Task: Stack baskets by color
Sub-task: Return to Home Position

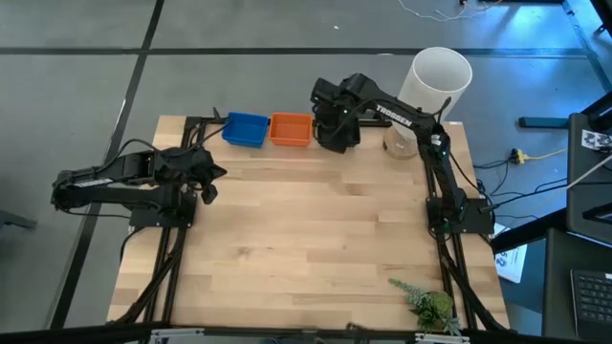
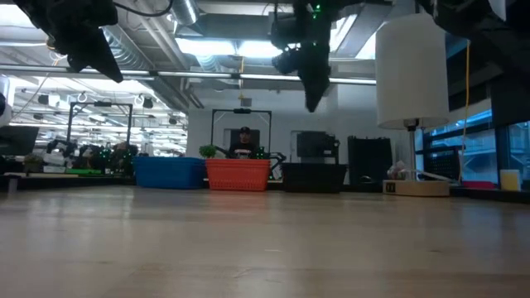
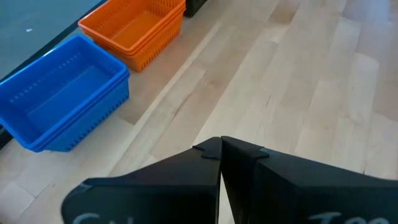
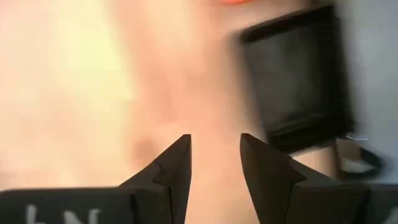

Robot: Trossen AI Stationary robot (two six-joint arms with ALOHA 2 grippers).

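Along the table's far edge stand, side by side, stacked blue baskets (image 1: 246,129) (image 3: 62,102), stacked orange baskets (image 1: 291,129) (image 3: 134,31) and a black basket (image 2: 315,176) (image 4: 295,81), all resting on their bottoms. In the high view my right arm covers most of the black one. My right gripper (image 2: 313,95) (image 4: 214,152) hangs above the black basket, pointing down. It is open, with nothing between its fingers. My left gripper (image 1: 212,177) (image 3: 221,149) waits shut at the table's left, raised off the wood.
A tall white cylinder (image 1: 440,81) stands at the far right corner, on a small round base. A green sprig (image 1: 430,306) lies near the front right edge. Bare wood fills the middle. A person (image 2: 244,141) sits in the room beyond.
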